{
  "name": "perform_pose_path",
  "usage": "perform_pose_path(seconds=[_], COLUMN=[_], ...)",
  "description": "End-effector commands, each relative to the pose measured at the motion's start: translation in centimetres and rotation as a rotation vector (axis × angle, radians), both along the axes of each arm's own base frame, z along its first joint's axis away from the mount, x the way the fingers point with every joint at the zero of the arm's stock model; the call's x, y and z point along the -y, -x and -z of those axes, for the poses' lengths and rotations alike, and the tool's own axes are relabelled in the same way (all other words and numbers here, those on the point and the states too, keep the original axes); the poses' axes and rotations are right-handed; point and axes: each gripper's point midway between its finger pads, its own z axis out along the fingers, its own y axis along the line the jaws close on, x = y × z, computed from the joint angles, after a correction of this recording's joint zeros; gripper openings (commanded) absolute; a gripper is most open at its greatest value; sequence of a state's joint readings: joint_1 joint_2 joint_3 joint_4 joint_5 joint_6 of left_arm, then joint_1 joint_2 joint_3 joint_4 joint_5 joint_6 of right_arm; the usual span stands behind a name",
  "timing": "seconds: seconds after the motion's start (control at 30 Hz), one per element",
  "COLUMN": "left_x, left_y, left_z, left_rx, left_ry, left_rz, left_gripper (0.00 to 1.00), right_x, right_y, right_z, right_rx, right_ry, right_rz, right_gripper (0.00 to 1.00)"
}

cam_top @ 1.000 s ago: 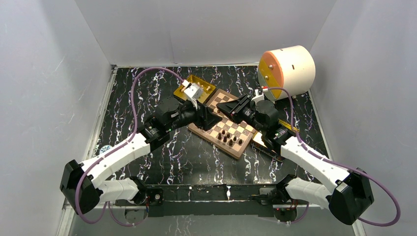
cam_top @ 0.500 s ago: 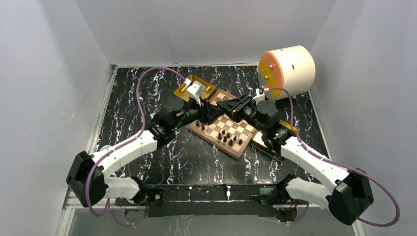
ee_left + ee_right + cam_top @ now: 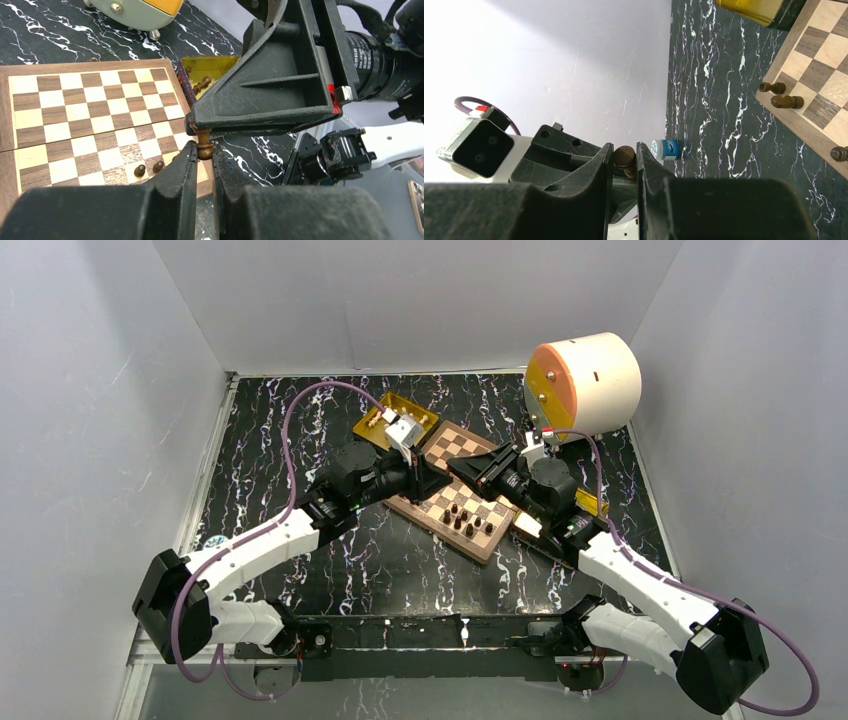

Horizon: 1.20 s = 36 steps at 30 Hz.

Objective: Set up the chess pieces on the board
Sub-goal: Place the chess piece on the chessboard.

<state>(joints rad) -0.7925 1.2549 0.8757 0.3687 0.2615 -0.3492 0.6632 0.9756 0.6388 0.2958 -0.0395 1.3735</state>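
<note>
Two pincers meet above the board, which lies on the dark marbled desk. On the left, our left pincer is closed narrowly on one end of a dark chess piece. On the right, our right pincer grips the same piece's other end. Other dark pieces stand on the board's near squares.

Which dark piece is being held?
The piece gripped by both left gripper and right gripper, over the board; the rest stand on squares or lie in the tray.
</note>
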Motion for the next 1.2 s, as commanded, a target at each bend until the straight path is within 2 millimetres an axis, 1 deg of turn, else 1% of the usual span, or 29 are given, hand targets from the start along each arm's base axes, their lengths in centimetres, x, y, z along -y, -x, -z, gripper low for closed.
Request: perform_pose_path(seconds=[0.0, 0.07, 0.1, 0.23, 0.33, 0.4, 0.53, 0.63, 0.73, 0.83, 0.9, 1.0, 1.1, 1.17], left_x=[-1.1, -1.2, -1.3, -1.9, -2.0, -2.1, -2.2, -2.5, -3.0, -3.7, -4.0, -4.4, -5.2, -5.7], left_y=[0.0, 0.5, 0.8, 1.1, 1.8, 2.2, 3.1, 3.8, 4.8, 5.7, 6.3, 6.9, 6.4, 5.8], left_z=[-3.2, -2.8, -2.2, -1.2, -1.3, -1.5, -1.9, -1.5, -0.6, 0.2, 0.4, 0.8, 1.4, 1.6], left_rx=[0.114, 0.105, 0.080, 0.018, 0.000, -0.001, -0.002, -0.030, -0.069, -0.124, -0.156, -0.200, -0.237, -0.259], left_ry=[0.022, -0.011, -0.039, -0.118, -0.138, -0.134, -0.144, -0.178, -0.220, -0.272, -0.281, -0.294, -0.373, -0.428], left_rz=[-0.006, 0.020, 0.027, 0.031, 0.053, 0.070, 0.109, 0.135, 0.166, 0.183, 0.194, 0.200, 0.157, 0.133], left_gripper=[0.00, 0.00, 0.00, 0.00, 0.00, 0.00, 0.00, 0.00, 0.00, 0.00, 0.00, 0.00, 0.00, 0.00], right_x=[-0.2, 0.0, 0.1, 0.7, 1.0, 1.0, 1.3, 1.5, 1.1, 0.7, 0.6, 0.5, 1.0, 1.2], right_y=[1.8, 2.0, 2.2, 2.9, 3.5, 3.9, 4.4, 4.7, 5.6, 6.3, 6.2, 5.5, 4.1, 3.9], right_z=[0.7, 1.3, 1.6, 3.3, 4.2, 4.5, 4.7, 3.8, 2.3, 2.8, 3.1, 2.6, 1.3, 0.9], right_rx=[0.039, 0.035, 0.035, 0.028, 0.040, 0.055, 0.126, 0.221, 0.397, 0.549, 0.617, 0.737, 0.770, 0.768], right_ry=[0.041, 0.074, 0.093, 0.141, 0.155, 0.173, 0.271, 0.320, 0.367, 0.479, 0.553, 0.618, 0.662, 0.670], right_rz=[-0.076, -0.085, -0.086, -0.093, -0.109, -0.128, -0.175, -0.202, -0.279, -0.396, -0.448, -0.456, -0.379, -0.363], right_gripper=[0.21, 0.21, 0.22, 0.22, 0.22, 0.23, 0.32, 0.38, 0.44, 0.46, 0.47, 0.48, 0.48, 0.48])
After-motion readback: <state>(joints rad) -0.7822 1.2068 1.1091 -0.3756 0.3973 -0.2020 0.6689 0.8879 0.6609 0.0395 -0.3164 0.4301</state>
